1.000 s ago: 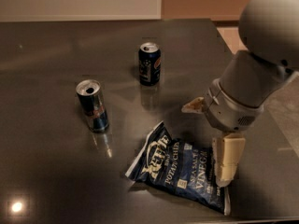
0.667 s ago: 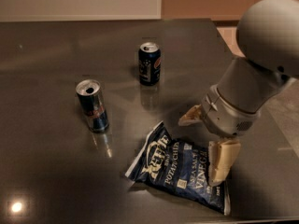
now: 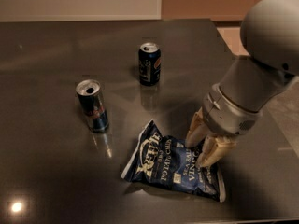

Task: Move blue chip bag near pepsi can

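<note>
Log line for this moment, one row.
gripper: closing, tips at right end of blue chip bag | bag: flat on table, unlifted | pepsi can: upright, apart from bag | move: not done

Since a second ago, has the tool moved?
Yes. The tool has dropped to the right end of the bag, which has shifted slightly.

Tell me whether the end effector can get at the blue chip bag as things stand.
Probably yes. The end effector is down at the right end of the blue chip bag with nothing between them; the pepsi can and the Red Bull can stand well clear.
</note>
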Motion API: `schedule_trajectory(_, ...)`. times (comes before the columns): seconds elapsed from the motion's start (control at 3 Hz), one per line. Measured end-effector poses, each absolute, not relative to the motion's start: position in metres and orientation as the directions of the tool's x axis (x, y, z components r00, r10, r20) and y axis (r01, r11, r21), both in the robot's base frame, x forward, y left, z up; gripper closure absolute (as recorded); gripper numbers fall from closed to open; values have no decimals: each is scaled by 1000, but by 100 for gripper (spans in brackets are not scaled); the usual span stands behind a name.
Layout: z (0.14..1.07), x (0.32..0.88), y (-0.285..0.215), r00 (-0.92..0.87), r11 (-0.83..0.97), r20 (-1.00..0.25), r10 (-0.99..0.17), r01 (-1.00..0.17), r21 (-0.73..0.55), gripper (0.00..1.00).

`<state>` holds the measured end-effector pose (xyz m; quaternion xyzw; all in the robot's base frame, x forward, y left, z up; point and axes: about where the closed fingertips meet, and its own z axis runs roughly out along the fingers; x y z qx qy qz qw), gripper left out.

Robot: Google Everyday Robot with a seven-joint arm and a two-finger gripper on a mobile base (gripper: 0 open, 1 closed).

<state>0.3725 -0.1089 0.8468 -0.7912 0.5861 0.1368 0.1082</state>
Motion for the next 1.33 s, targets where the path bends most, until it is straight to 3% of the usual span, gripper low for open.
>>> schedule_trajectory(0.33, 864, 388, -111, 243, -247, -332, -912, -969, -29, 86)
schedule_trajectory(0.67, 879, 417, -114, 191, -186, -312, -931, -982, -44, 100)
schedule_trajectory(1.33, 893, 486, -123, 123, -96, -292, -948, -990, -105, 100)
